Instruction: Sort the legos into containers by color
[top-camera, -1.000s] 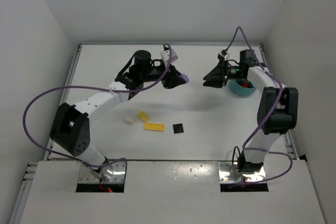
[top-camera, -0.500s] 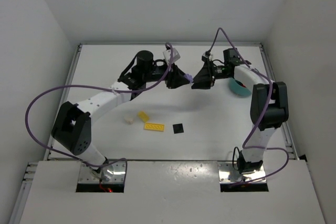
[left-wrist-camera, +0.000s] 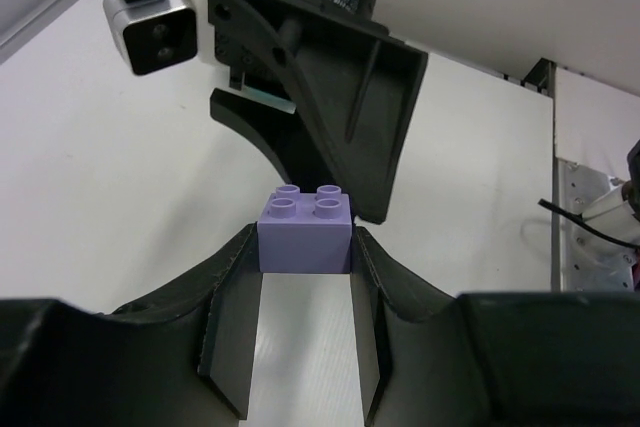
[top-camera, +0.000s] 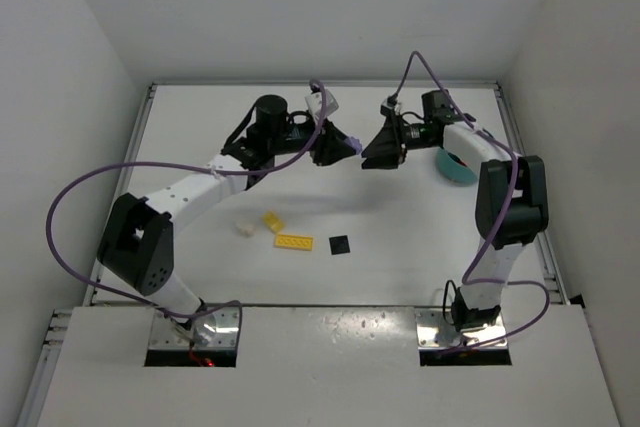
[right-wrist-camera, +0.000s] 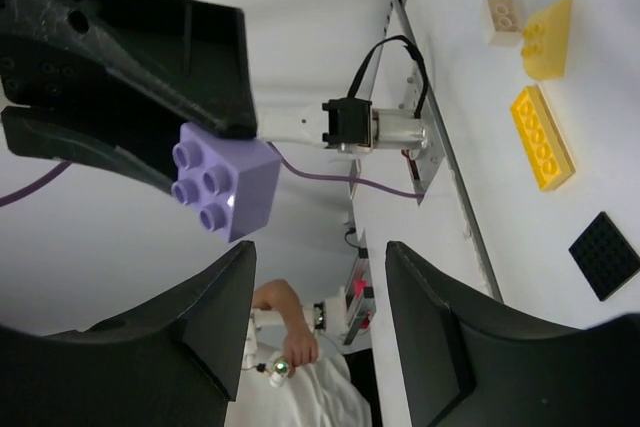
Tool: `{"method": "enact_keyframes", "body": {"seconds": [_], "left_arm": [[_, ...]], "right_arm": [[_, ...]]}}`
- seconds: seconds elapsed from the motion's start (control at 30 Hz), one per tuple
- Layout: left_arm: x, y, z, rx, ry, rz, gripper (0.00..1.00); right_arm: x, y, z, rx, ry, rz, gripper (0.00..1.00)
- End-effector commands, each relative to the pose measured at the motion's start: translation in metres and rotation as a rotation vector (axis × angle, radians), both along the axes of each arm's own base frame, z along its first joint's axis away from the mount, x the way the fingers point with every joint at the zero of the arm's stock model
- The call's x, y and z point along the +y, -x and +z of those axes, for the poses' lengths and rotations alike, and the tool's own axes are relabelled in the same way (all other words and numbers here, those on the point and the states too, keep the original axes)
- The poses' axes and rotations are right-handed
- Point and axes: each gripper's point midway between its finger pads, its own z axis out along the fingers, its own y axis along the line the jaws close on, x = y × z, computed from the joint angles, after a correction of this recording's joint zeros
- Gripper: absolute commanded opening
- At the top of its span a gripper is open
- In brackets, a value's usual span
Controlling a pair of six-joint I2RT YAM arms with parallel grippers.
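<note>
Left jaws clamped on lavender brick, held above bench. Right jaws open, facing the brick, just beside it. Teal bowl sat behind right arm. Yellow plate, black plate, cream brick lay mid-bench.

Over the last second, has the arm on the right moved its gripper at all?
Yes. The right gripper swung left, away from the teal bowl, toward the lavender brick in the left gripper.
</note>
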Motion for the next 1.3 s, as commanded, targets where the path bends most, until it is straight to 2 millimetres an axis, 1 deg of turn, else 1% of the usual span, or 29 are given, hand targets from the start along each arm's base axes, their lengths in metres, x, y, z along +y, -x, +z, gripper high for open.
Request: {"method": "enact_keyframes", "body": {"seconds": [0.0, 0.03, 0.07, 0.1, 0.13, 0.27, 0.3, 0.33, 0.37, 0.4, 0.43, 0.47, 0.53, 0.57, 0.6, 0.63, 0.67, 0.7, 0.77, 0.87, 0.93, 0.97, 1.0, 1.1, 1.13, 1.17, 1.23, 1.27], "left_arm": [[0.009, 0.005, -0.002, -0.027, -0.013, 0.002, 0.25], [0.009, 0.005, -0.006, -0.029, -0.021, 0.001, 0.25], [0.009, 0.005, -0.006, -0.029, -0.021, 0.001, 0.25], [0.01, 0.007, -0.012, -0.017, -0.029, 0.001, 0.25], [0.01, 0.006, -0.01, -0.026, -0.023, 0.001, 0.25], [0.009, 0.007, -0.01, -0.034, -0.024, -0.011, 0.25], [0.005, 0.01, -0.014, -0.026, -0.029, -0.022, 0.25], [0.004, 0.009, -0.009, -0.035, -0.023, -0.022, 0.25], [0.001, 0.012, -0.009, -0.036, -0.023, -0.032, 0.25], [-0.001, 0.01, -0.008, -0.037, -0.022, -0.032, 0.25], [-0.005, 0.014, -0.008, -0.037, -0.022, -0.045, 0.25], [-0.006, 0.012, -0.008, -0.038, -0.021, -0.045, 0.25], [-0.009, 0.016, -0.008, -0.039, -0.021, -0.055, 0.25], [-0.011, 0.015, -0.002, -0.055, -0.01, -0.055, 0.25], [-0.014, 0.02, -0.001, -0.055, -0.008, -0.075, 0.25], [-0.015, 0.019, -0.005, -0.047, -0.013, -0.075, 0.25], [-0.015, 0.019, -0.006, -0.047, -0.013, -0.075, 0.25], [-0.019, 0.021, -0.001, -0.055, -0.008, -0.084, 0.25], [-0.019, 0.021, -0.001, -0.063, -0.01, -0.085, 0.25], [-0.019, 0.02, 0.004, -0.065, -0.01, -0.085, 0.25], [-0.019, 0.02, 0.002, -0.066, -0.017, -0.086, 0.25], [-0.019, 0.02, 0.007, -0.075, -0.011, -0.086, 0.25], [-0.019, 0.02, 0.007, -0.075, -0.011, -0.086, 0.25], [-0.019, 0.018, 0.007, -0.076, -0.013, -0.077, 0.25], [-0.019, 0.015, 0.003, -0.069, -0.019, -0.068, 0.25], [-0.019, 0.015, 0.003, -0.069, -0.019, -0.068, 0.25], [-0.019, 0.013, 0.002, -0.08, -0.024, -0.061, 0.25], [-0.018, 0.012, -0.002, -0.081, -0.033, -0.053, 0.25]], "right_arm": [[0.002, 0.014, 0.05, -0.097, -0.151, 0.107, 0.56], [0.002, 0.013, 0.056, -0.109, -0.151, 0.108, 0.56], [0.002, 0.014, 0.057, -0.096, -0.15, 0.108, 0.56], [0.002, 0.012, 0.06, -0.097, -0.149, 0.109, 0.56], [0.002, 0.011, 0.064, -0.111, -0.15, 0.11, 0.56], [0.002, 0.01, 0.065, -0.111, -0.149, 0.111, 0.56], [0.002, 0.011, 0.062, -0.099, -0.148, 0.11, 0.56], [0.002, 0.01, 0.062, -0.1, -0.148, 0.111, 0.56], [0.002, 0.01, 0.062, -0.1, -0.148, 0.111, 0.56], [0.002, 0.01, 0.062, -0.1, -0.148, 0.111, 0.57], [0.005, 0.012, 0.063, -0.103, -0.148, 0.121, 0.57], [0.005, 0.011, 0.057, -0.074, -0.145, 0.12, 0.57], [0.005, 0.01, 0.058, -0.083, -0.145, 0.122, 0.59], [0.005, 0.01, 0.058, -0.074, -0.144, 0.121, 0.59], [0.005, 0.009, 0.055, -0.065, -0.144, 0.121, 0.6], [0.005, 0.009, 0.055, -0.064, -0.144, 0.121, 0.61], [0.005, 0.009, 0.055, -0.064, -0.144, 0.121, 0.61], [0.005, 0.008, 0.052, -0.055, -0.143, 0.12, 0.61], [0.008, 0.01, 0.052, -0.055, -0.143, 0.129, 0.62], [0.008, 0.01, 0.05, -0.058, -0.143, 0.13, 0.62], [0.008, 0.011, 0.048, -0.044, -0.141, 0.13, 0.62], [0.008, 0.011, 0.047, -0.044, -0.141, 0.13, 0.62], [0.011, 0.013, 0.047, -0.043, -0.142, 0.139, 0.62], [0.011, 0.014, 0.05, -0.053, -0.142, 0.14, 0.62], [0.014, 0.017, 0.053, -0.07, -0.144, 0.152, 0.6], [0.014, 0.018, 0.051, -0.06, -0.143, 0.151, 0.58], [0.013, 0.022, 0.055, -0.078, -0.144, 0.153, 0.54], [0.013, 0.023, 0.052, -0.055, -0.142, 0.152, 0.5]]}}
